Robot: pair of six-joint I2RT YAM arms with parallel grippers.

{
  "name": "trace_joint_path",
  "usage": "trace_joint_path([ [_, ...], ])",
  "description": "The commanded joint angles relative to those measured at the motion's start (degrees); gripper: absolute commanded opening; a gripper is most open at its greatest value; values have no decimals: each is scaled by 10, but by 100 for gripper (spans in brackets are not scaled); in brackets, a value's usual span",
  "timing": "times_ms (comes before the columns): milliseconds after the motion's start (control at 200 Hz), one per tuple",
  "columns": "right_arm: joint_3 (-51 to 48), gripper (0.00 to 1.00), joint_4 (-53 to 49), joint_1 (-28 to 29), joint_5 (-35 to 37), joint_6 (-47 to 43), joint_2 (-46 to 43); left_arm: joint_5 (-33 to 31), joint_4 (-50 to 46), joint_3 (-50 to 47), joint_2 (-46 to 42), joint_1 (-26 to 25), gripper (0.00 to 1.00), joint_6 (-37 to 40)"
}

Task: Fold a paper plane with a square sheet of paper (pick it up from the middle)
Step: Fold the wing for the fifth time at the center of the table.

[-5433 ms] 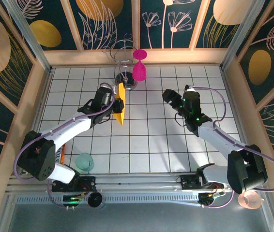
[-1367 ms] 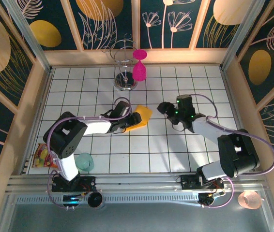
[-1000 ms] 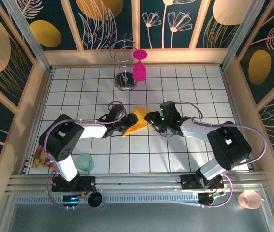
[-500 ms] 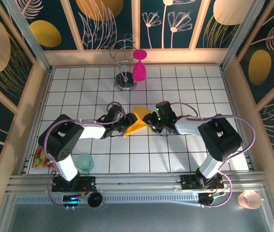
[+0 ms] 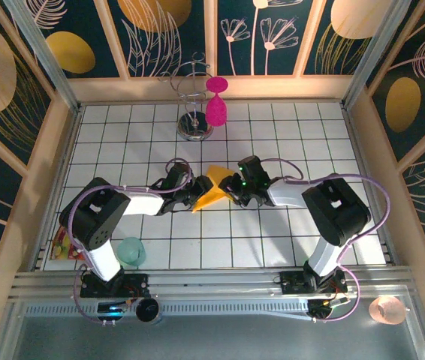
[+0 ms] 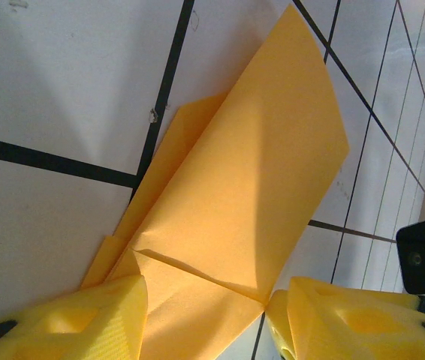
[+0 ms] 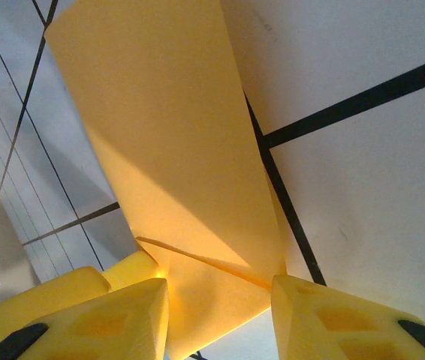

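Note:
The orange-yellow sheet of paper point(image 5: 214, 183), folded into a wedge with creases, lies on the tiled table near the middle. My left gripper point(image 5: 197, 195) is at its left end. In the left wrist view the paper point(image 6: 235, 187) runs between the yellow fingers point(image 6: 100, 319), and the left gripper point(image 6: 209, 307) is open astride it. My right gripper point(image 5: 233, 190) meets the paper from the right. In the right wrist view it point(image 7: 216, 300) is open, with the paper point(image 7: 167, 150) lying between its fingers point(image 7: 325, 319).
A magenta goblet point(image 5: 216, 111) hangs on a wire stand point(image 5: 194, 127) at the back. A teal cup point(image 5: 131, 250) and a snack packet point(image 5: 62, 244) sit near the front left. A pink cup point(image 5: 387, 308) rests off the table, front right.
The left arm brought the paper down from the air onto the table. The right gripper swung left across the tiles until it reached the paper's right end.

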Motion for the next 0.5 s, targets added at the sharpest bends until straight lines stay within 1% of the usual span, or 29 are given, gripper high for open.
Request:
trace_joint_path([
  [0, 18, 41, -37, 6, 13, -5, 11, 10, -37, -11, 13, 0, 52, -13],
  [110, 13, 41, -54, 8, 34, -8, -5, 8, -39, -11, 11, 0, 53, -12],
  [200, 11, 41, -54, 8, 38, -8, -11, 8, -38, -10, 13, 0, 53, -11],
  [370, 9, 39, -25, 9, 11, -7, 5, 11, -36, -10, 12, 0, 53, -9],
  [496, 4, 34, 9, 9, -7, -7, 9, 13, -36, -11, 10, 0, 53, -8],
])
